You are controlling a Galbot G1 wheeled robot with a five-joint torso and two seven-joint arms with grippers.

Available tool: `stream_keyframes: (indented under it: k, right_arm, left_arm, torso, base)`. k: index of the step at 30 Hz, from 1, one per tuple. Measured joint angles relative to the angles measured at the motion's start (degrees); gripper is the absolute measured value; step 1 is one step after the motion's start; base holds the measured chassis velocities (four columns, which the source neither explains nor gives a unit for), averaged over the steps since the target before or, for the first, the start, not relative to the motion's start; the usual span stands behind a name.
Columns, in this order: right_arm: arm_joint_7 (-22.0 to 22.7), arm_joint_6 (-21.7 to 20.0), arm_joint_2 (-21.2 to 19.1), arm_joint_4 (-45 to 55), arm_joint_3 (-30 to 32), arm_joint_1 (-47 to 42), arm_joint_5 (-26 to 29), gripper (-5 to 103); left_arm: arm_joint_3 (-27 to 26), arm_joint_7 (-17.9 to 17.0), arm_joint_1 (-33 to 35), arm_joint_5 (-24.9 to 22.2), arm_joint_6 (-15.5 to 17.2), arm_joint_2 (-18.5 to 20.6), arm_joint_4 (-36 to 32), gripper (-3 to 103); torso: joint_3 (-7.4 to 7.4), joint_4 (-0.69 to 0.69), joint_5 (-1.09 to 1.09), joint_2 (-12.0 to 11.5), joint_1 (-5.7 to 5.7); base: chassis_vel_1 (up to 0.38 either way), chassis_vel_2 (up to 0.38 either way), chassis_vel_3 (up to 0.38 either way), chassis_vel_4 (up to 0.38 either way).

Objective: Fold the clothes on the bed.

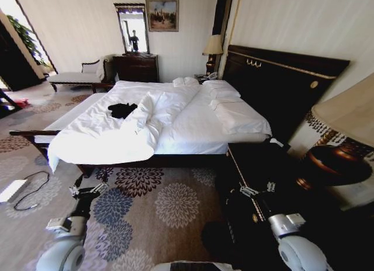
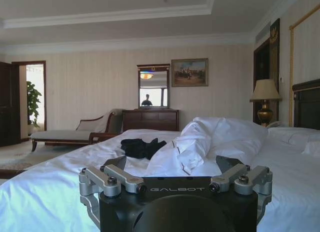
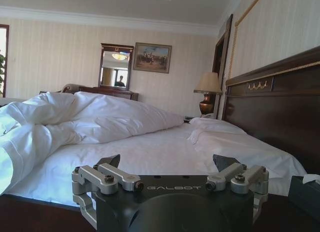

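1. The black top (image 1: 122,110) lies crumpled on the bed (image 1: 193,128), beside the bunched duvet (image 1: 117,139), well beyond both grippers.
2. Left gripper (image 1: 87,191) is nearer, fingers open; right gripper (image 1: 257,192) likewise open.

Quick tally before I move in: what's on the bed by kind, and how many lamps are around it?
Black top: 1
White duvet: 1
Pillows: 3 clearly visible, possibly more at the headboard
Lamps: 2, one on each side of the bed
Total: 7
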Motion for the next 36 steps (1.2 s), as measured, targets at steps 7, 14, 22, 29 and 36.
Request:
stream_keyframes:
  k: [7, 14, 22, 29, 36]
  right_arm:
    - [0.1, 0.0, -0.9, -0.4, -0.2, 0.8, 0.0, 100]
    - [0.4, -0.1, -1.4, -0.6, -0.2, 1.0, 0.0, 100]
    - [0.2, -0.2, -1.1, -0.7, -0.1, 0.8, 0.1, 100]
    - [0.0, -0.2, -0.4, -0.7, -0.2, 0.6, 0.0, 100]
    - [-0.3, -0.2, -0.3, -0.7, -0.1, 0.1, -0.1, 100]
  left_arm:
    - [0.1, 0.1, 1.2, 0.0, 0.0, -0.3, -0.7, 100]
    - [0.4, 0.1, 0.7, 0.0, 0.1, -0.3, -0.5, 100]
    - [0.6, 0.1, -0.2, -0.1, 0.2, -0.3, 0.0, 100]
    - [0.9, 0.1, -0.2, 0.0, 0.3, -0.4, 0.2, 100]
    - [0.9, 0.1, -0.2, 0.1, 0.3, -0.5, 0.3, 100]
  torso:
    - [0.00, 0.01, 0.00, 0.0, 0.00]
    - [0.00, 0.01, 0.00, 0.0, 0.00]
    - [0.00, 0.00, 0.00, 0.0, 0.00]
    - [0.00, 0.00, 0.00, 0.0, 0.00]
    - [0.00, 0.00, 0.00, 0.0, 0.00]
  base:
    - [-0.071, 0.059, 0.060, -0.078]
    - [-0.069, 0.076, 0.076, -0.071]
    - [-0.088, 0.075, 0.074, -0.084]
    - [-0.100, 0.094, 0.106, -0.091]
    - [-0.086, 0.084, 0.098, -0.090]
